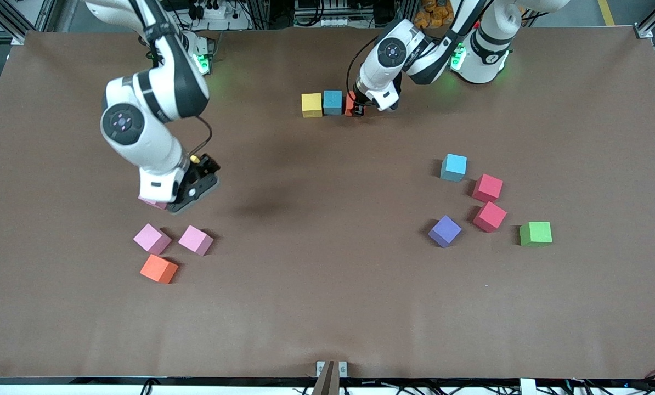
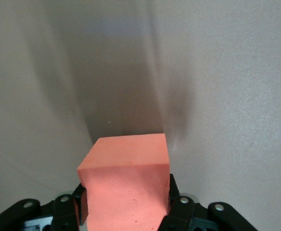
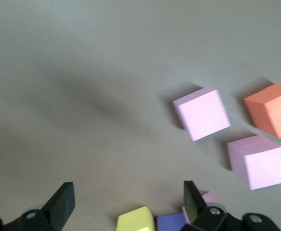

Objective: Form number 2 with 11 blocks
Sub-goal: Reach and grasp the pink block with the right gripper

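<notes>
Robotics lab: aluminium framing (image 1: 9,22), power strips (image 1: 212,10), brown-covered table (image 1: 327,318).

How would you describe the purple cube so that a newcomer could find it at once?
Look toward the left arm's end of the table, at the loose cluster of five cubes. The purple cube lies beside the nearer red cube, the only purple one among blue, red and green.

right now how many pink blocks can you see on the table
3. Two pink blocks lie side by side toward the right arm's end, just farther from the front camera than an orange block. A third peeks out under the right gripper, mostly hidden.
</notes>
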`<state>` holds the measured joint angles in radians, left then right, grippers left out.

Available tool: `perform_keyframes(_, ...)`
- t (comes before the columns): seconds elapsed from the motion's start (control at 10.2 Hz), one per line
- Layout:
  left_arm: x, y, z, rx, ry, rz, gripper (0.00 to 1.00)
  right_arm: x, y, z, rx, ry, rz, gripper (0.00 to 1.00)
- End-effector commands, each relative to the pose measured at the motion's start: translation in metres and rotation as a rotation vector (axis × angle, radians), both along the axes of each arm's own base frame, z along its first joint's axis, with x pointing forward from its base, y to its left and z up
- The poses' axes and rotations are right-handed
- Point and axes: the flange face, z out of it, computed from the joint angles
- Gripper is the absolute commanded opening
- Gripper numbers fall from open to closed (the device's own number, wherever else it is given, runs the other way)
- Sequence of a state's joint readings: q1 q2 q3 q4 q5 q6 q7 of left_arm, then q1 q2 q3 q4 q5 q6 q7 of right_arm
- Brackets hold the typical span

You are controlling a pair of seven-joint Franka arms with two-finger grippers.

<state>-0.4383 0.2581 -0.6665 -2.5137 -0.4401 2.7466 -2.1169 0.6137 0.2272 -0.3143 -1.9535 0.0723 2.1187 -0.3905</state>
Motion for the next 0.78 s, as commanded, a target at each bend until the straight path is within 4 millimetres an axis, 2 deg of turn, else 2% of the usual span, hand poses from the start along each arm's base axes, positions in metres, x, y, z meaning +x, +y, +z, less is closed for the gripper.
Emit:
perform_keyframes(0.0, -0.006, -0.003, 0.002, -0.011, 0.002, 0.017, 0.23, 0.034, 0.007, -0.027, -0.054, 0.013, 0.131, 1.0)
perform_keyframes(0.39, -0.007, -0.003, 0.001, -0.012, 0.003, 0.016, 0.24, 0.069, -0.034, -0.082, -0.055, -0.056, 0.258, 1.0)
perform_keyframes(0.59, -0.005, -0.005, 0.003, -0.016, 0.001, 0.019, 0.24, 0.075, -0.043, -0.108, -0.064, -0.08, 0.296, 1.0)
perform_keyframes(0.69, -0.005, -0.004, 0.002, -0.017, 0.006, 0.029, 0.25, 0.075, -0.043, -0.111, -0.049, -0.077, 0.281, 1.0)
